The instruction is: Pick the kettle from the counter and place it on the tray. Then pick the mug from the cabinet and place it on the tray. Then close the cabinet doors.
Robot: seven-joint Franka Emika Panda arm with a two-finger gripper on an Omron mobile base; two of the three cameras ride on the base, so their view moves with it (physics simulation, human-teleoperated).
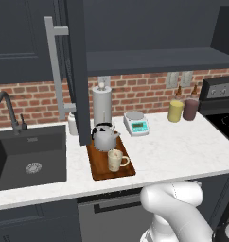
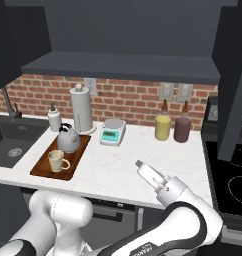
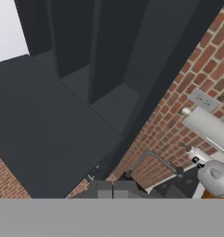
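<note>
Already the kettle (image 1: 105, 137) and the mug (image 1: 115, 159) sit together on the tray (image 1: 98, 167), which lies on the counter (image 1: 182, 146). Taking the tray as the landmark: the kettle stands at its far end, spout toward the scale, and the mug stands at its near end just in front of the kettle, handle pointing right. A paper-towel roll (image 1: 101, 106) rises just behind the tray, and the sink (image 1: 22, 160) lies to its left. A small digital scale (image 1: 136, 123) rests beyond the tray's right far corner, with a yellow canister (image 1: 175, 111) and a maroon canister (image 1: 190, 109) farther right against the brick wall. Above the tray the cabinet (image 1: 154, 59) stands open, and one of the cabinet doors (image 1: 77, 71) juts out edge-on over the tray's left far corner. The gripper (image 3: 113, 190) has its fingers pressed together, holding nothing.
</note>
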